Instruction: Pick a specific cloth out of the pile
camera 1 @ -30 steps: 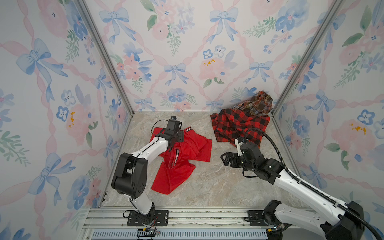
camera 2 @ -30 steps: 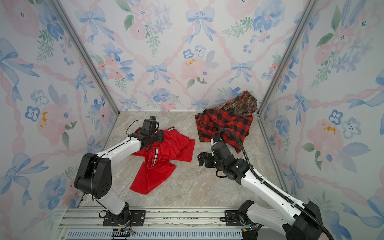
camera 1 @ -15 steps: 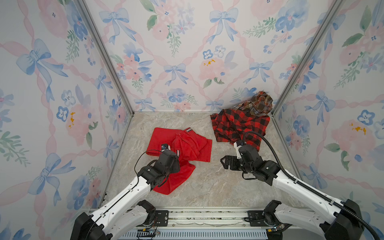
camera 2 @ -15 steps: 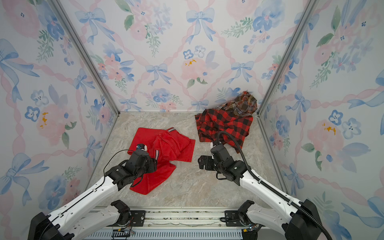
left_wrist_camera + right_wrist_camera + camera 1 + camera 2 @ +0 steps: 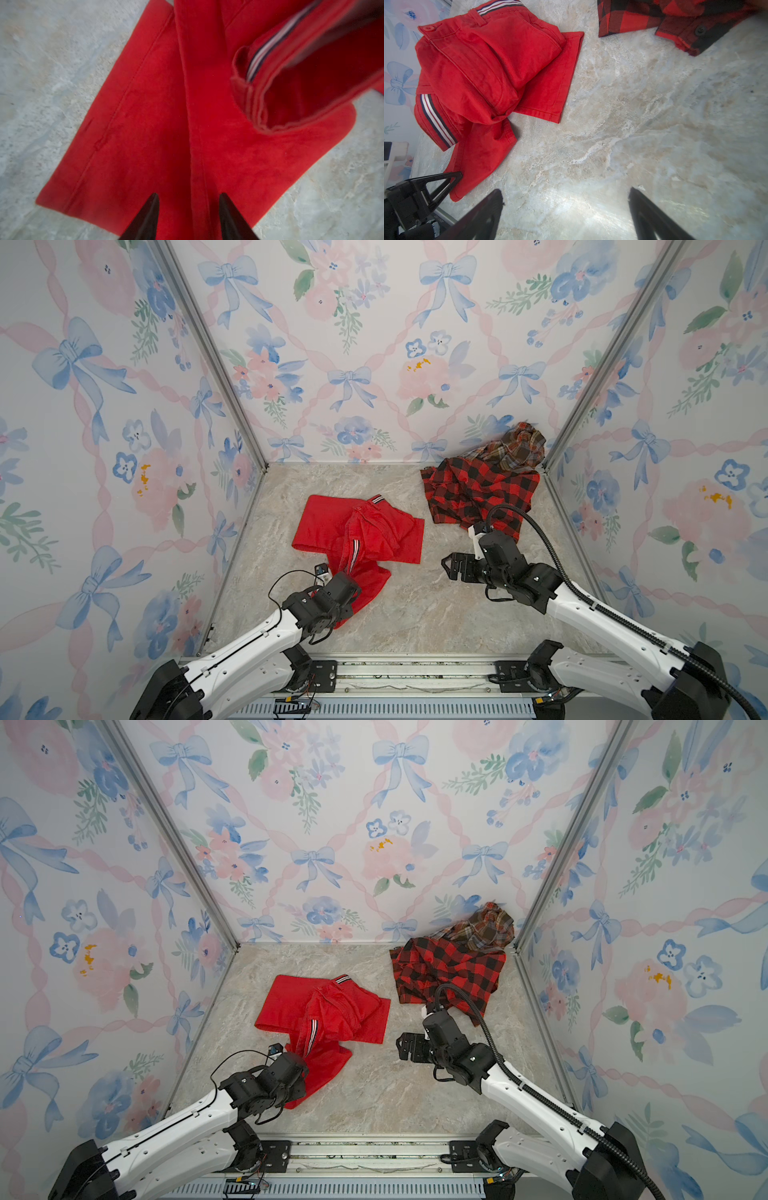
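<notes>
The cloth [image 5: 365,531] is found crumpled on the table [image 5: 415,614], close beside the pile [image 5: 482,489]. The left gripper [image 5: 189,196] is held half spread astride a raised seam [image 5: 197,166]; the right gripper [image 5: 566,190] is spread wide, empty. The fabric is judged soft and light, and that seam fold is advised as the hold.

A pale marbled tabletop [image 5: 415,614] fills the lower middle of both top views. Walls [image 5: 353,344] papered with blue bows and pink flowers enclose it, joined by silver corner posts [image 5: 216,364]. A metal rail [image 5: 415,674] crosses the bottom, perhaps with a grille [image 5: 374,709] beneath.
</notes>
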Controlling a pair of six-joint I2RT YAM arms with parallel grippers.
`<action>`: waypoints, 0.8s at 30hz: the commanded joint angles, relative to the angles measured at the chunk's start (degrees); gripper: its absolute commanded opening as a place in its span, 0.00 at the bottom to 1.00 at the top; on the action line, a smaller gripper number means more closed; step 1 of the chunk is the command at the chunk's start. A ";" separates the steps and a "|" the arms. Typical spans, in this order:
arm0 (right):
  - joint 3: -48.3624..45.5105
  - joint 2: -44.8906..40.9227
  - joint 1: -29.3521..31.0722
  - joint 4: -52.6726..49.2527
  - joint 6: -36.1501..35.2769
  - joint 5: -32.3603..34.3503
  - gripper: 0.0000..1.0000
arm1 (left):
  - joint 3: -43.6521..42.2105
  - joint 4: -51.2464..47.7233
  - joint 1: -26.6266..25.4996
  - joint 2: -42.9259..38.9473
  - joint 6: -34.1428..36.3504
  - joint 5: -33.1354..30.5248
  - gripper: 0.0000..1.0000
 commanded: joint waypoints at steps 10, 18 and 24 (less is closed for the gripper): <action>1.08 -0.96 2.43 -1.87 0.89 2.23 0.97 | 3.84 5.23 -4.70 1.13 1.24 3.52 0.00; 1.55 -0.56 2.53 -2.03 0.80 2.41 0.97 | 26.26 5.15 1.87 8.09 17.15 3.33 0.00; 1.55 -1.11 3.19 -2.63 1.19 2.93 0.97 | 40.79 5.75 9.57 19.35 26.77 2.57 0.00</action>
